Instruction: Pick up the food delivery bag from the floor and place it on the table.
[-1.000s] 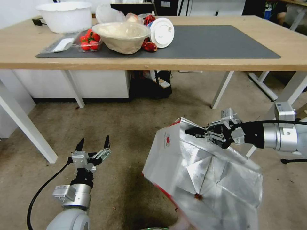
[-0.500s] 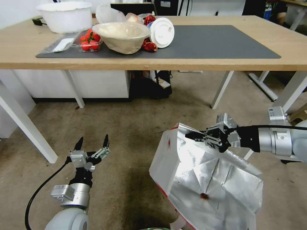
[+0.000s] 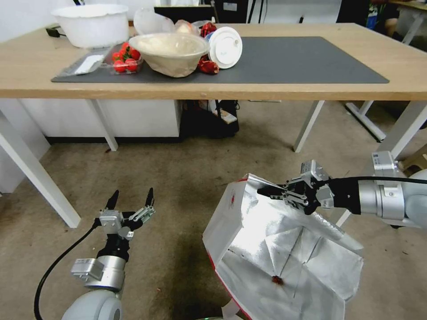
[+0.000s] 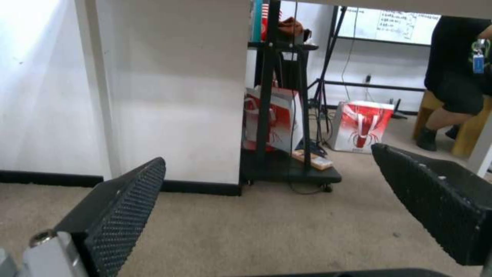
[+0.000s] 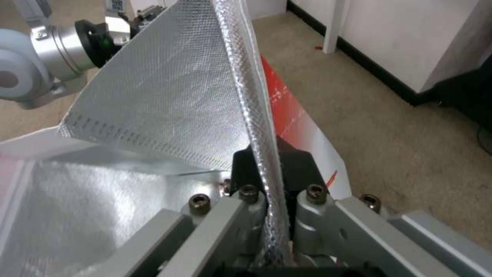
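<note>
- Below the table's (image 3: 284,91) front edge, the right gripper (image 3: 271,192) was clenched on the foil-lined rim of the bag (image 3: 249,231), which hung tilted over the floor, mouth toward the head camera.
- A small dark speck lay inside on the bag's silver bottom.
- The left gripper (image 3: 130,201) hovered low over the carpet, fingers (image 4: 123,209) spread wide, holding nothing.
- On the mat (image 3: 289,58), a beige bowl (image 3: 170,52) held pale contents; a clear box (image 3: 124,60) held strawberries.
</note>
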Motion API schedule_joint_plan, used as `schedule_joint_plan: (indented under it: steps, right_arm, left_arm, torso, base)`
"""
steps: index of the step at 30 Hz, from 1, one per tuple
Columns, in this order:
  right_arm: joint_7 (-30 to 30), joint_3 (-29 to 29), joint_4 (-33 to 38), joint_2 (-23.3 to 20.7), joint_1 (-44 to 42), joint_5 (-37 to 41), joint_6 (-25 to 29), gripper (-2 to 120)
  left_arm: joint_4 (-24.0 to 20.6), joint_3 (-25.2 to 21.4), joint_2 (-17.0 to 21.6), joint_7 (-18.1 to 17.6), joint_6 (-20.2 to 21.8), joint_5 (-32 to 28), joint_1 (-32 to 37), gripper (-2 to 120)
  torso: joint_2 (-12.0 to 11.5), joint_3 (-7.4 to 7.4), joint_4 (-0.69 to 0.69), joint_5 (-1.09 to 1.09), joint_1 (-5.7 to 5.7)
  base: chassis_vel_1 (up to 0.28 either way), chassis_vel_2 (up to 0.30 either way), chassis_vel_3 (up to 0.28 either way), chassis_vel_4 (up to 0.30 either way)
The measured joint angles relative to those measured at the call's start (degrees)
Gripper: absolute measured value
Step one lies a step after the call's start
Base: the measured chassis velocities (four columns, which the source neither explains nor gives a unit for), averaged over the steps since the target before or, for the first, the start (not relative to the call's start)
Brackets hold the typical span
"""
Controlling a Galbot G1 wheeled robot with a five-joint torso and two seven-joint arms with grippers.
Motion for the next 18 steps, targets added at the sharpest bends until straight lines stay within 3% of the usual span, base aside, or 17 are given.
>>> schedule_joint_plan:
  steps: [18]
  right_arm:
    - [-0.42, -0.06, 0.07, -0.51, -0.35, 0.58, 0.0, 0]
  left_arm:
    - [-0.61, -0.24, 0.06, -0.15, 0.96, -0.17, -0.07, 100]
  torso:
    - [4.41, 3.97, 0.0, 0.0, 0.49]
  base:
    - [0.0, 0.0, 0.0, 0.0]
